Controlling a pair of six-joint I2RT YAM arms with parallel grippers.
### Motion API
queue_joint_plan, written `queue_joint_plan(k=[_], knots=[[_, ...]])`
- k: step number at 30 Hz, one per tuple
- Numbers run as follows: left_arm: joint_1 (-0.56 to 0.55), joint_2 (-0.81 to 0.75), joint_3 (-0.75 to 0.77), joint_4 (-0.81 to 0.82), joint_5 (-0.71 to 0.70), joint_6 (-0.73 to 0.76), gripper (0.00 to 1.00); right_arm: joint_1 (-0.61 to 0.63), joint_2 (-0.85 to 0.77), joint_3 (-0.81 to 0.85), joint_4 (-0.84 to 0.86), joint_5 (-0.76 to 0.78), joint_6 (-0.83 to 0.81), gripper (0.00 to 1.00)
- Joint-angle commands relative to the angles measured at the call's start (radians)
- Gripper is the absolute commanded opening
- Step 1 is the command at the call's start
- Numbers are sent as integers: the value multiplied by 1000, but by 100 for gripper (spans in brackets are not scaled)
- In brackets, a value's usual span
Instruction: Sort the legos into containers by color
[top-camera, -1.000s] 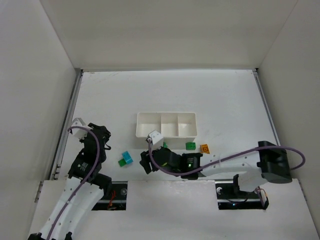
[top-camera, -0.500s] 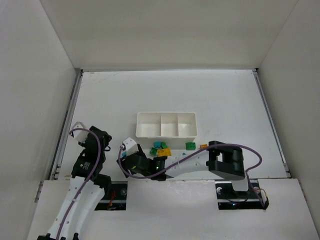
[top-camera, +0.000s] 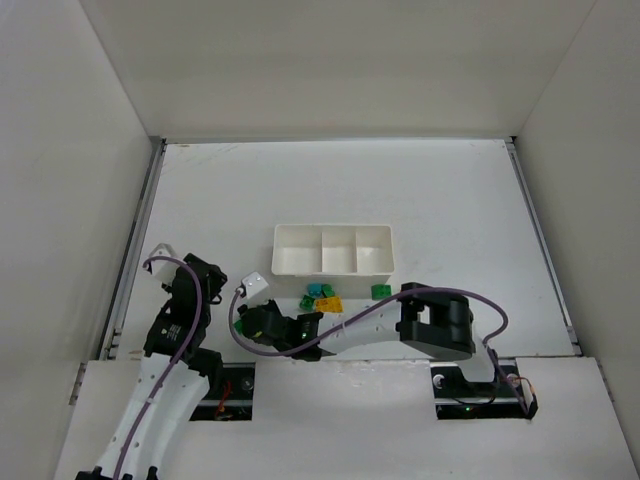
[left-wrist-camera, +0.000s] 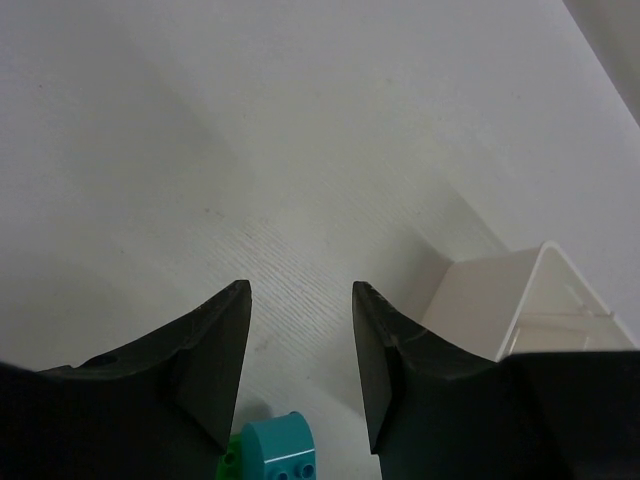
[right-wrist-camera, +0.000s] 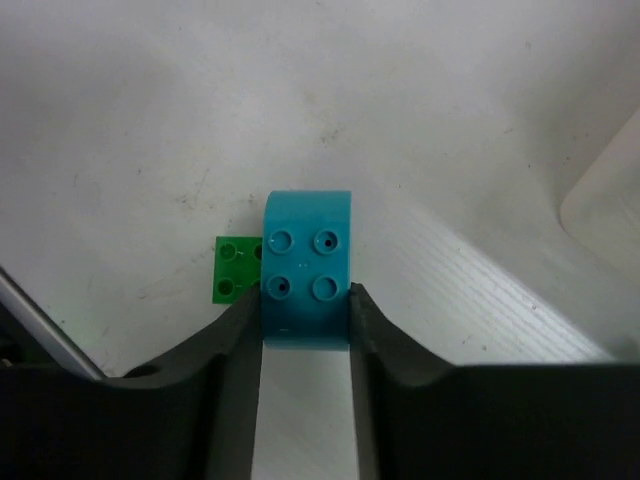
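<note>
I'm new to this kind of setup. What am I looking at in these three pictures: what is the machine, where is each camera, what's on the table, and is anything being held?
These are two robot arms bolted at the near edge of a white table. The wide picture looks down from above and behind them. The other two come from a camera on each wrist, so each shows that arm's own dark fingers. On the table sit a white three-compartment tray and small toy bricks, with a cluster of bricks just in front of it. The right gripper is closed on a cyan brick, which lies beside a green brick. The left gripper is open and holds nothing.
</note>
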Motion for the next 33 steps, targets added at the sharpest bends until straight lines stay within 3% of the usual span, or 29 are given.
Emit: queue_joint_plan(k=[1,5,17,22,26,33], knots=[[-5,-9,-12,26,18,0,41,-1,19,47,35,58,10,28],[-10,-12,-6,26,38,10,42,0,-59,-1,35,68,27,16],[-50,1,66,122,294,-12,53,-93,-586,-376,59,85,110,16],[-145,-42,11,274,420,-72,53,-174,-688,-466,69,29,159,17],[-237,-34,-10,366,425,-85,52,-191,-714,-492,79,32,162,18],[-424,118,-1,472,388,-59,47,-220,-759,-514,107,14,167,18]])
